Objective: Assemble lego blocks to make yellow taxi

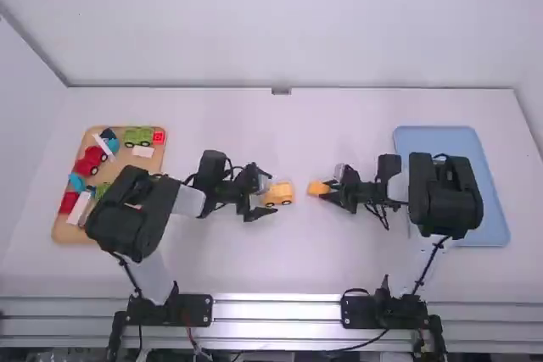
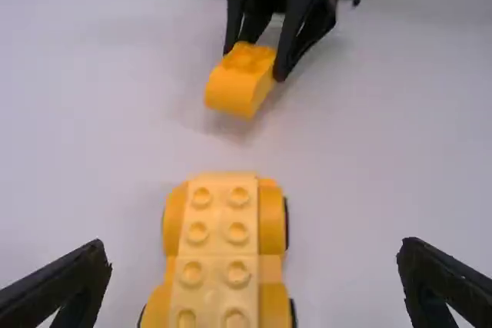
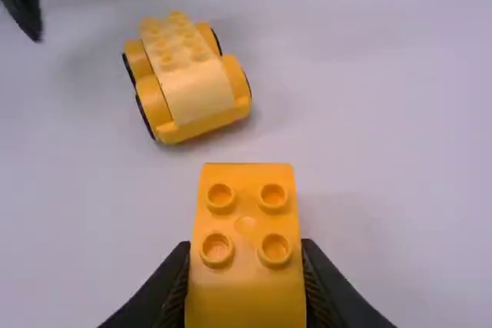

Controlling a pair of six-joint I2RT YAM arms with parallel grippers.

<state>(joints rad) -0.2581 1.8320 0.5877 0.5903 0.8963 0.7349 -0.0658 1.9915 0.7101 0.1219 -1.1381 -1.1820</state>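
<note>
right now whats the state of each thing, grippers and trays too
Yellow car base: upright, top studs bare
Loose yellow block: gripped, raised, studs up
Left gripper: open
Right gripper: shut on loose yellow block
Wooden tray: holding other blocks
Blue tray: lying flat

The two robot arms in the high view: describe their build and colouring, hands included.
The left arm and right arm match: white links between chunky, rounded black joint housings, on black bases. Thin black cables run along them, some in loose loops. The left hand and right hand each have two black fingers, tapering towards the tips.
</note>
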